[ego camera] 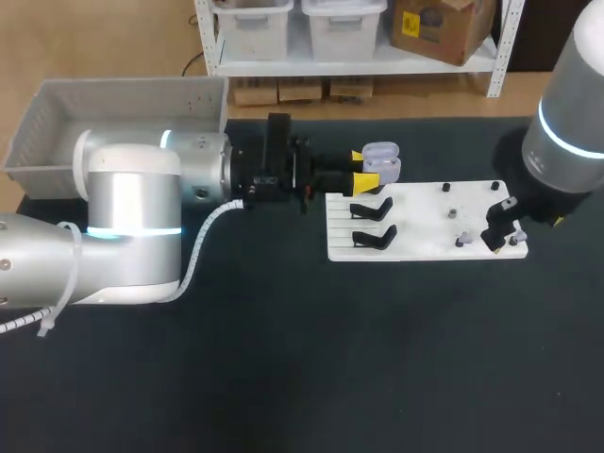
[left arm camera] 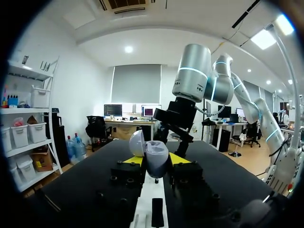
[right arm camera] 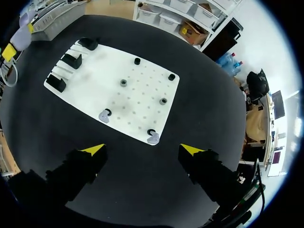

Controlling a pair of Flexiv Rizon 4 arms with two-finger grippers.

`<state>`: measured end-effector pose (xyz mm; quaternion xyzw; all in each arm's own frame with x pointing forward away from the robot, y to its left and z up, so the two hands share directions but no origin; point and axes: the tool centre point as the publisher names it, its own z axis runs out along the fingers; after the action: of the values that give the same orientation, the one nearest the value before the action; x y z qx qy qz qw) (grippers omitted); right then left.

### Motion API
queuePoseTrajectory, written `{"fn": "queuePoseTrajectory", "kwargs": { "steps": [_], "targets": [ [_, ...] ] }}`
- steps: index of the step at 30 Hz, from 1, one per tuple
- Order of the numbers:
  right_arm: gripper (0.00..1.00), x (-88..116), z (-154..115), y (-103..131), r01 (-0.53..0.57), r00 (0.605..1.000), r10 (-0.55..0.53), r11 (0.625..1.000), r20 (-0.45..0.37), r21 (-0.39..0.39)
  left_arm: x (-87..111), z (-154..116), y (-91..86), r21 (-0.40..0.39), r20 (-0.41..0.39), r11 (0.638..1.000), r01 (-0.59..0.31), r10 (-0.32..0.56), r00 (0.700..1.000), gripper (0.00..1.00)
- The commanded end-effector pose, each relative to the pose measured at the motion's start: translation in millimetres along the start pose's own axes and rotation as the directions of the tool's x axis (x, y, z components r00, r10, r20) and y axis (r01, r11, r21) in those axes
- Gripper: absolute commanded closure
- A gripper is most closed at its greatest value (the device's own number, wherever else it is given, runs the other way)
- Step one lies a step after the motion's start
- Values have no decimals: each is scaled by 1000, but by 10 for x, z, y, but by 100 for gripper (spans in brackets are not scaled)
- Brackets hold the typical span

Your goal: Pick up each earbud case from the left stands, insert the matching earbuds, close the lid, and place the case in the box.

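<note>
A lavender earbud case (ego camera: 382, 159) with its lid open sits between the yellow tips of my left gripper (ego camera: 361, 169), which is shut on it over the back left corner of the white board (ego camera: 425, 247). The left wrist view shows the case (left arm camera: 156, 154) upright between the tips of that gripper (left arm camera: 156, 164), lid tilted back. Two lavender earbuds (ego camera: 462, 239) (ego camera: 514, 240) rest on pegs at the board's front right. My right gripper (ego camera: 500, 229) hangs open above them. In the right wrist view the earbuds (right arm camera: 104, 115) (right arm camera: 153, 138) lie just ahead of the open right gripper (right arm camera: 143, 150).
Three empty black stands (ego camera: 371, 208) (ego camera: 375, 236) sit on the board's left part. Small black pegs (ego camera: 446, 187) (ego camera: 494, 185) stick up along its far side. A grey box (ego camera: 57, 104) stands at the table's back left, behind my left arm.
</note>
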<state>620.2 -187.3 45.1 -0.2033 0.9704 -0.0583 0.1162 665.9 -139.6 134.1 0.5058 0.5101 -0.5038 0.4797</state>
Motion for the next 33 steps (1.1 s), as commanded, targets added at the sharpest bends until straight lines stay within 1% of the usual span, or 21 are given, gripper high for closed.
{"fn": "queuePoseTrajectory", "kwargs": {
  "steps": [1,2,3,4,5,7,9,10,11,12,13,18,33],
  "targets": [
    [0,-11,77,-10,5,1000,-5,1000,1,0,-1,2,3,0,-1,1000,0,0,1000,100],
    [0,-16,88,-13,7,1000,-7,1000,0,-1,-1,2,3,0,-1,1000,0,0,1000,100],
    [2,-21,102,-18,9,1000,-9,1000,-1,-1,-1,2,3,0,-1,1000,0,0,1000,100],
    [15,-30,115,-25,11,1000,-11,1000,-1,-1,-1,2,3,0,-1,1000,0,0,1000,100],
    [24,-37,126,-31,12,1000,-12,1000,-1,-3,-1,2,3,0,-1,1000,0,0,1000,100],
    [29,-47,152,-47,13,1000,-13,1000,-3,-3,-1,2,3,0,-1,1000,0,0,1000,100],
    [29,-55,170,-64,12,1000,-12,1000,-6,-4,-1,2,3,0,-1,1000,0,0,1000,100],
    [35,-58,179,-70,11,1000,-11,1000,-7,-4,-1,2,3,0,-1,1000,0,0,1000,100],
    [37,-58,184,-72,11,1000,-11,1000,-8,-3,-1,2,3,0,-1,1000,0,0,1000,100],
    [47,-58,194,-73,12,1000,-12,1000,-10,-2,-1,2,3,0,-1,1000,0,0,1000,100],
    [51,-60,205,-76,13,1000,-13,1000,-11,-2,-1,2,3,0,-1,1000,0,0,1000,100],
    [51,-63,248,-69,19,1000,-19,1000,-18,1,-1,2,3,0,-1,1000,0,0,1000,100],
    [58,-81,327,-119,9,1000,-8,1000,-28,17,-1,2,3,0,-1,1000,0,0,1000,100]
  ]
}}
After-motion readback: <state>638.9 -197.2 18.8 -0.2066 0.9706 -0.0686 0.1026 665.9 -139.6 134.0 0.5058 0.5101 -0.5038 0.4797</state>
